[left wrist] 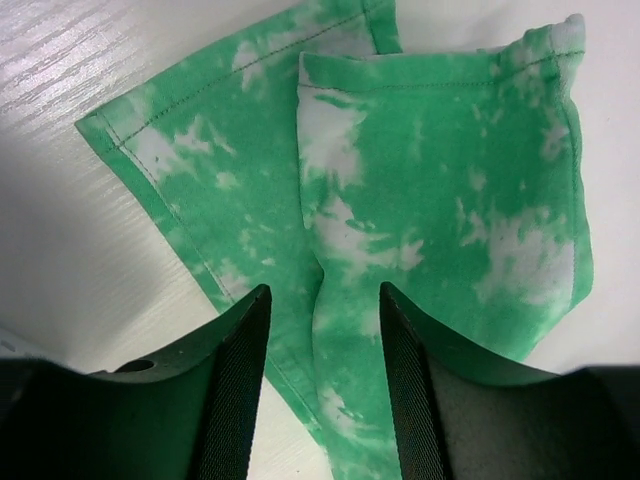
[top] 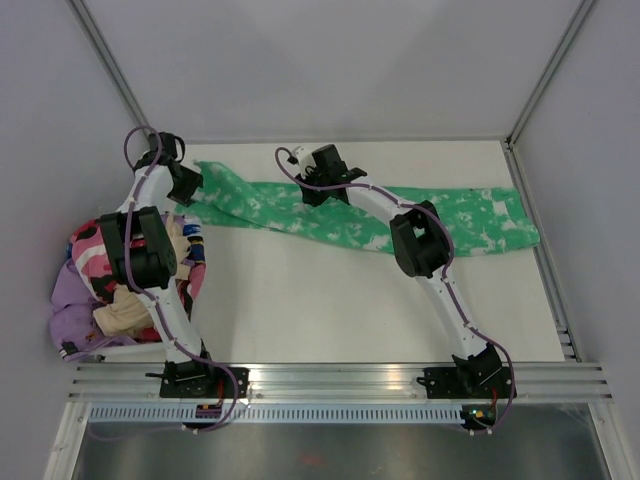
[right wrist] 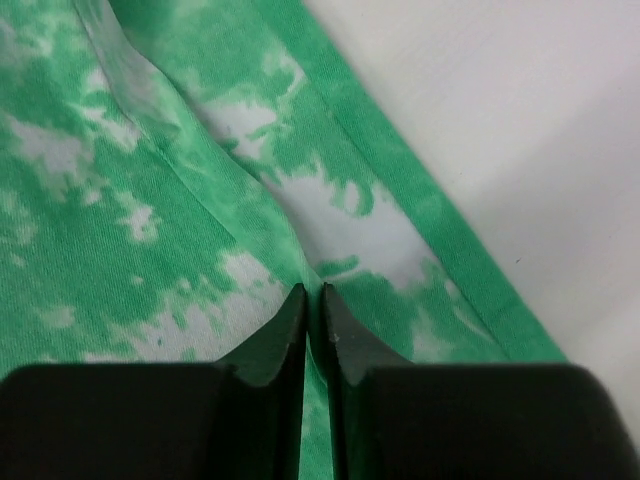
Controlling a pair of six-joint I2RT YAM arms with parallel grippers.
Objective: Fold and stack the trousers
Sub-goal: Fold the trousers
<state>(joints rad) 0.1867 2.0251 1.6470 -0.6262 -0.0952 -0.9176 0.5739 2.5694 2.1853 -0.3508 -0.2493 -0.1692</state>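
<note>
Top view: the trousers [top: 470, 215] lie stretched flat across the far half of the table [top: 330, 300]. They form a long band from about 10 o'clock to 3 o'clock, sloping a little toward the near side on the right. Green with white mottling. No waist button can be made out.

Left wrist view: two hemmed leg ends at the 10 o'clock end, one overlapping the other, hems pointing toward 12 o'clock of that view.

Left gripper [left wrist: 322, 300]: poised over the leg ends, jaws standing apart, with a crease of fabric showing in the gap. The fingers [left wrist: 240, 350] do not press on the cloth, so nothing is grasped.

Right gripper [right wrist: 313, 300]: on the band near 12 o'clock, left of its middle. Jaws are drawn almost together and pinch a raised ridge of the green fabric near its edge seam.

Surroundings: a pile of clothes [top: 110, 290], pink, purple and cream, sits at 9 o'clock beside the left arm and apart from the trousers. A metal rail [top: 340, 380] carries both arm bases at 6 o'clock.
</note>
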